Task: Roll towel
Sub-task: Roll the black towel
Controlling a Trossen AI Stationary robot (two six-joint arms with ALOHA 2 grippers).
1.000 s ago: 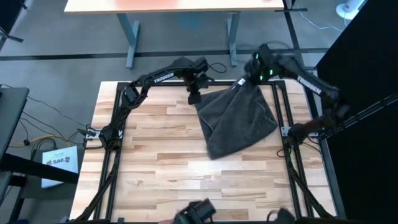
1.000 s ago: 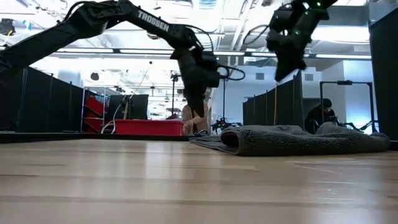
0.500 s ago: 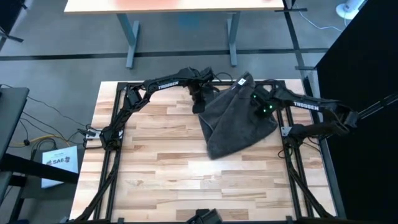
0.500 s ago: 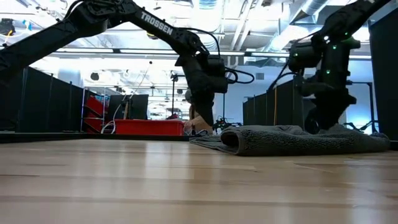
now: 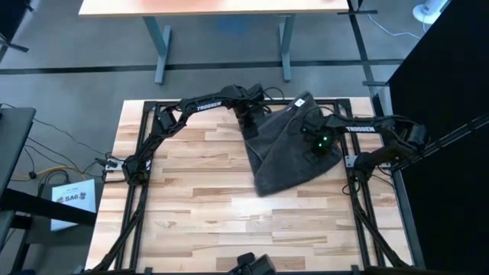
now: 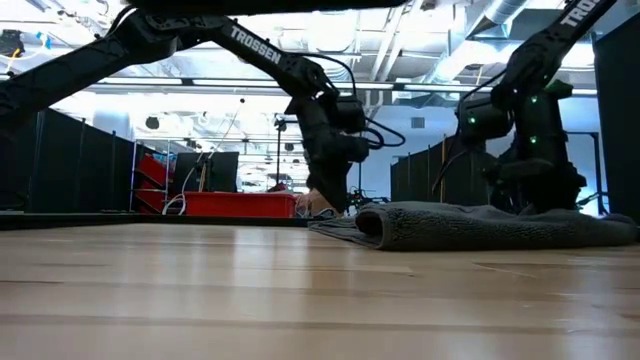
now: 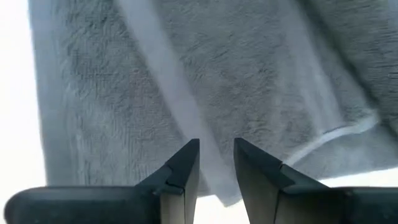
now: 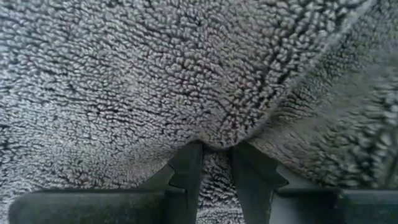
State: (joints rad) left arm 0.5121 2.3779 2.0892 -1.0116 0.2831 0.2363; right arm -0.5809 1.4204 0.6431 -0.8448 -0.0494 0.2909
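Note:
The dark grey towel [image 5: 286,156] lies folded over itself at the table's far right, its white tag [image 5: 299,101] by the far corner; its folded edge faces the low view [image 6: 385,225]. My left gripper [image 5: 248,128] is low over the towel's far left hemmed edge [image 7: 186,118], its fingers a narrow gap apart [image 7: 216,155]; I cannot tell whether it touches the cloth. My right gripper [image 5: 317,147] is down on the towel's right part, its fingers a narrow gap apart. My right gripper presses its slightly parted fingertips on the towel's top surface [image 8: 217,140], coming from above and pointing down. A ridge of cloth [image 8: 292,74] runs away from the fingertips. The towel stays lying on the table.
The black frame rail [image 5: 348,153] and the table's right edge run close beside the towel. Bare wood [image 5: 191,198] spreads across the table's left and near parts. A desk [image 5: 221,8] stands beyond the far edge.
My right gripper has come down from high over the far right corner, toward the near edge, onto the towel's right part. My left gripper has moved right and down to the towel's far left edge. The towel has kept its place.

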